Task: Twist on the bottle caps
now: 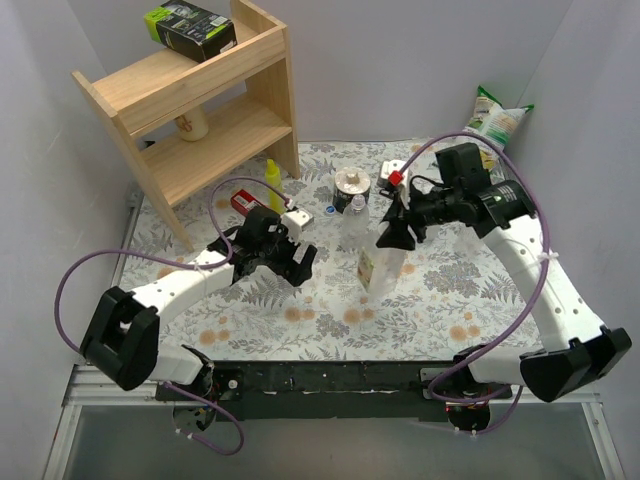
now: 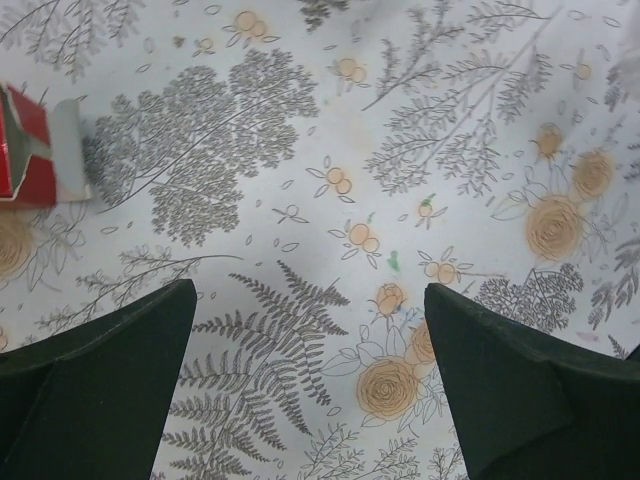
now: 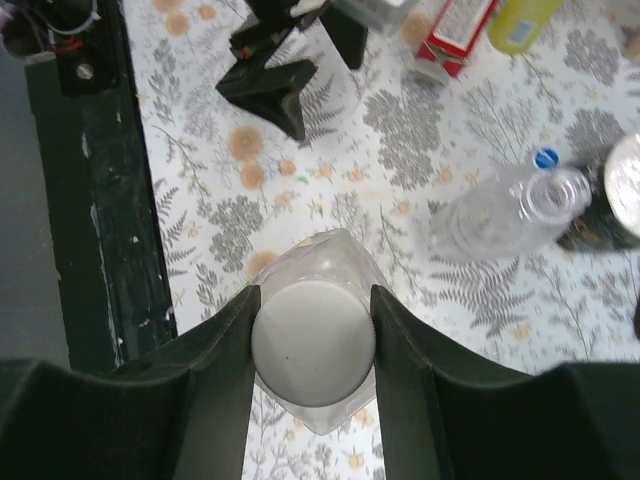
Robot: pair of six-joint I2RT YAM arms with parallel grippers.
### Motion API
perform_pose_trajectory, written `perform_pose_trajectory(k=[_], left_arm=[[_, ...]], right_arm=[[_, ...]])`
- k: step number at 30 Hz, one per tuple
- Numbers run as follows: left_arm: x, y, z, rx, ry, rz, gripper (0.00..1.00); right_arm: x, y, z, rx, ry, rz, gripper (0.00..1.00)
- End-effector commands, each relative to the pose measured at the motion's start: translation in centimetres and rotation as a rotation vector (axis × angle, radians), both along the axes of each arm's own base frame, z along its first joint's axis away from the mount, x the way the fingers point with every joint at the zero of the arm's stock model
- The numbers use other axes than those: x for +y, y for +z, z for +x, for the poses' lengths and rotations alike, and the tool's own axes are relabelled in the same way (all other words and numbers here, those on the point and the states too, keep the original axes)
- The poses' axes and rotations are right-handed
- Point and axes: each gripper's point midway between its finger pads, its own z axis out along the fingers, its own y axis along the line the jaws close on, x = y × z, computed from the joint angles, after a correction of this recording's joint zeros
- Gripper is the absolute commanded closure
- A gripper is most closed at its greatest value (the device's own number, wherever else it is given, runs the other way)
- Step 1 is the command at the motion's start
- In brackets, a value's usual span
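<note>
White cap on clear bottle — clenched by right end effector; left end effector released wide — empty.

No writing is legible: the print on the black-and-green cardboard box, the green-and-white crinkled snack bag and the small red-and-white carton is too small or blurred to read

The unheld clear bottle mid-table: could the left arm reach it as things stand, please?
Probably yes: the left gripper is open, empty, with bare cloth between it and the clear bottle; the right gripper crowds its far side.
</note>
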Motion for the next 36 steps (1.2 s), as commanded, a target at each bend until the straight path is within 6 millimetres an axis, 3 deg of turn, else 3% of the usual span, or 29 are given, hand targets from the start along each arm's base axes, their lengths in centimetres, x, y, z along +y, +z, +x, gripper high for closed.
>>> perform_pose_trajectory(k=[1,4,8,12,22,36], left_arm=[[1.8,2.3,1.8,0.011,0.167,0.038,0.02],[2.0,2.4,1.3,0.019,0.123,-0.002,0.02],[2.6,0.3,0.7,0.129,0.16,-0.025,0.02],[2.6,0.6,1.3,0.112,0.174,-0.028,0.02],[3.3,1.4,1.2,0.112,0.188,-0.069,0.02],[3.8,1.3,1.6,0.128,0.2,-0.085,0.02]], right_arm=[[-4.5,-1.8,0.3,0.001,-0.091,-0.093,0.99],[-6.4,-1.8,2.0,-0.079,-0.169,-0.112,0.99],[-8.6,-3.2,4.3,-0.101,-0.249,-0.103,0.99],[-10.3,-3.4,6.5,-0.094,-0.36,-0.028,0.99],[-11.8,-4.9,7.4,-0.088,-0.459,-0.025,0.98],[-13.5,-7.2,8.0,-0.002,-0.559,-0.06,0.56]])
